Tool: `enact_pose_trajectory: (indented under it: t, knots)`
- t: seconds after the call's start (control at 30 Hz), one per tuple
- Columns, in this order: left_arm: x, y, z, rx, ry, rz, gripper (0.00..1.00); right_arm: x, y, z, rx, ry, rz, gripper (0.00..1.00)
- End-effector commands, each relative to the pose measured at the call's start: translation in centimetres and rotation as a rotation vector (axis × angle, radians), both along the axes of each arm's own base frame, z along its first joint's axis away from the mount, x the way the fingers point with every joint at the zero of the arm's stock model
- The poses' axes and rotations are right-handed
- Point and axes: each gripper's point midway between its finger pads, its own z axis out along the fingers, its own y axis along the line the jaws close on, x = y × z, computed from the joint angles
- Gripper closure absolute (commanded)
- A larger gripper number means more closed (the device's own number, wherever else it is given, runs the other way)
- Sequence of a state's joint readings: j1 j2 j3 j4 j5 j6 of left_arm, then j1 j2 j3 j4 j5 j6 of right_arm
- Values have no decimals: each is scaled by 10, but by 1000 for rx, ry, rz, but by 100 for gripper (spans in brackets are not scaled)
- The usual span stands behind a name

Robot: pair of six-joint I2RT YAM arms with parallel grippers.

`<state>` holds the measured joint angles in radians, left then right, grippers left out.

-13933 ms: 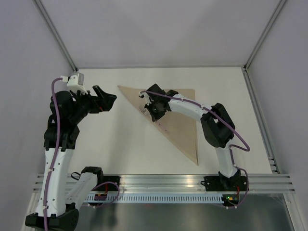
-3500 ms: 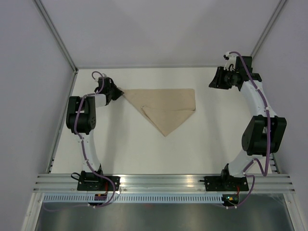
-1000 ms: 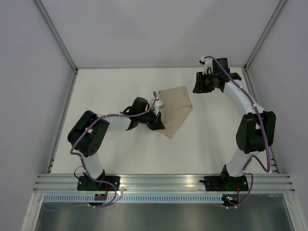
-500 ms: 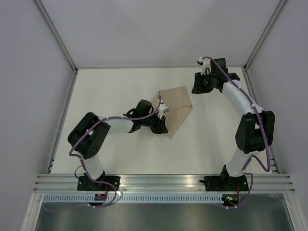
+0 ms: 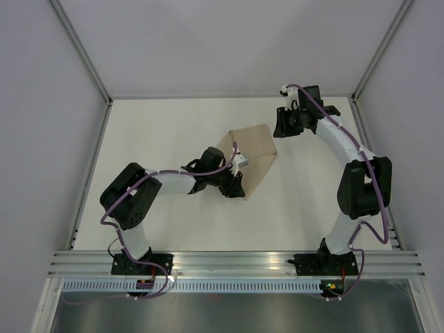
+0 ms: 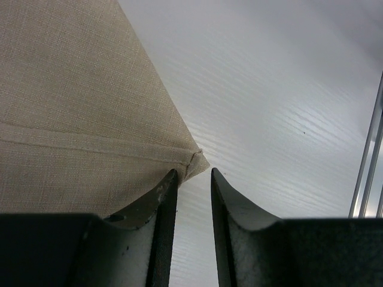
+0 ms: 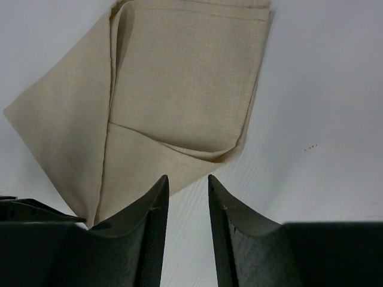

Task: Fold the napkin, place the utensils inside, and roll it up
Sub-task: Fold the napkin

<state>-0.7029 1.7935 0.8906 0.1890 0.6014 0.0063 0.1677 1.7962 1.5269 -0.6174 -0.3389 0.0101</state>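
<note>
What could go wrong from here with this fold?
1. A corner of the napkin lies right at a fingertip of the open left gripper; backing away may drag it and open the fold.
2. The layers sit uneven, with a loose flap near the open right gripper; a roll could come out skewed.
3. No fork is in view; whether it is inside cannot be told.

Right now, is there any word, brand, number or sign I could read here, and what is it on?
None readable in any view. The napkin is plain, unprinted cloth; the table shows no lettering; the left arm and right arm show no legible label.
</note>
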Motion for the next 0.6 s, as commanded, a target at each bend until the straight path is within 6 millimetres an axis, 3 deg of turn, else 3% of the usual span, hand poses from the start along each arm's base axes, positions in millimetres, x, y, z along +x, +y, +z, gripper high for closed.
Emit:
enact_pose_trajectory:
  t: [0.0,0.13,0.27,0.37,0.4,0.47,0.53,0.57]
  knots:
    - [13,-11,27,-49,-81,4,65,3,0,6,-14,-11,-4,62]
    - [32,-18,62,-96,-166,40,59,0,0,4,-18,1,-3,61]
    - [63,-10,119,-187,-253,176,55,-11,-4,-7,-50,30,24,62]
    - [109,25,133,-144,-286,410,54,-24,-12,-25,-95,72,37,62]
    - [132,43,142,-110,-323,542,54,-28,-12,-29,-106,81,45,62]
    - [160,76,142,-70,-286,683,63,-37,-16,-41,-127,109,52,62]
    - [186,110,129,-20,-250,816,65,-43,-17,-51,-146,125,62,62]
    - [194,115,133,-32,-230,847,65,-46,-17,-58,-154,143,65,62]
